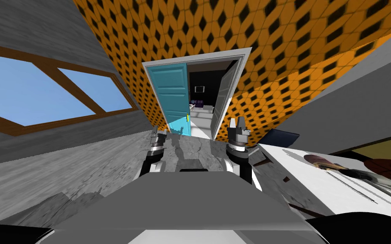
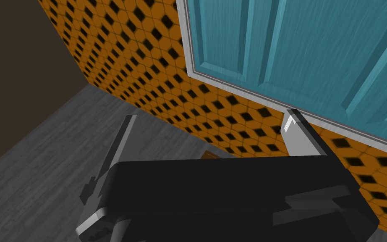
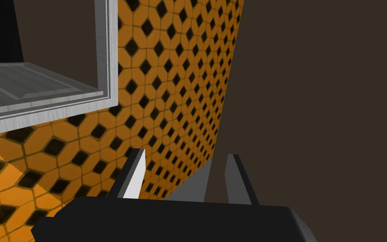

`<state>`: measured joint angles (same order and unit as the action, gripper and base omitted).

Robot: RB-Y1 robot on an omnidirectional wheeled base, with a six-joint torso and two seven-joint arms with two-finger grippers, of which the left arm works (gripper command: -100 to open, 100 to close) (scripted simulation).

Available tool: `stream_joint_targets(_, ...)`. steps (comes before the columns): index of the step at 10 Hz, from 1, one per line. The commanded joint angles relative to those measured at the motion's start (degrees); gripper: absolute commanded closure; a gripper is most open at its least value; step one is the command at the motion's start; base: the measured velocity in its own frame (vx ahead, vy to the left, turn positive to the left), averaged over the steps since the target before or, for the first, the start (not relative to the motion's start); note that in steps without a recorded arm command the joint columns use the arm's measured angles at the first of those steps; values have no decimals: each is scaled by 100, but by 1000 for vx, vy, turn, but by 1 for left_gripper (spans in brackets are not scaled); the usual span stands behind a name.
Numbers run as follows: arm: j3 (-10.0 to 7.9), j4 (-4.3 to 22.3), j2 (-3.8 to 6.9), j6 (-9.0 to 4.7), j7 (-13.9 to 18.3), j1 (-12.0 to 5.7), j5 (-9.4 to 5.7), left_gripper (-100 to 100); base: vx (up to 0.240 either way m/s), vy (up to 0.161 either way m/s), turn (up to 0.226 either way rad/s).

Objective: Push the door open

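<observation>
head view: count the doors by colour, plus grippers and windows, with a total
teal door: 1
grey door: 1
grippers: 2 (left gripper, right gripper)
window: 1
total: 5

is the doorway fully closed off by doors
No: beside the teal door, an open gap shows a room beyond, with the grey door swung aside.
</observation>
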<state>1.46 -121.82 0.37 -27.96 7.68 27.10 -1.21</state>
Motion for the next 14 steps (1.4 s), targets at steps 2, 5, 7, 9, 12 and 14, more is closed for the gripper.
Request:
stream_joint_targets(2, 104, 336, 89, -66, 317, -129, -55, -100, 150, 17, 16)
stream_joint_targets(5, 223, 668, 160, -136, 637, -242, -110, -100, 151, 20, 16)
stream_joint_targets(7, 317, 932, 212, -193, 892, -332, -153, -100, 130, 26, 15)
stream_joint_targets(9, 388, 1129, 243, -234, 1082, -399, -185, -100, 126, 32, 13)
stream_joint_targets(12, 493, 1424, 290, -297, 1367, -499, -234, -100, 95, 17, 13)
stream_joint_targets(14, 571, 1640, 314, -343, 1576, -573, -269, -100, 102, 17, 14)
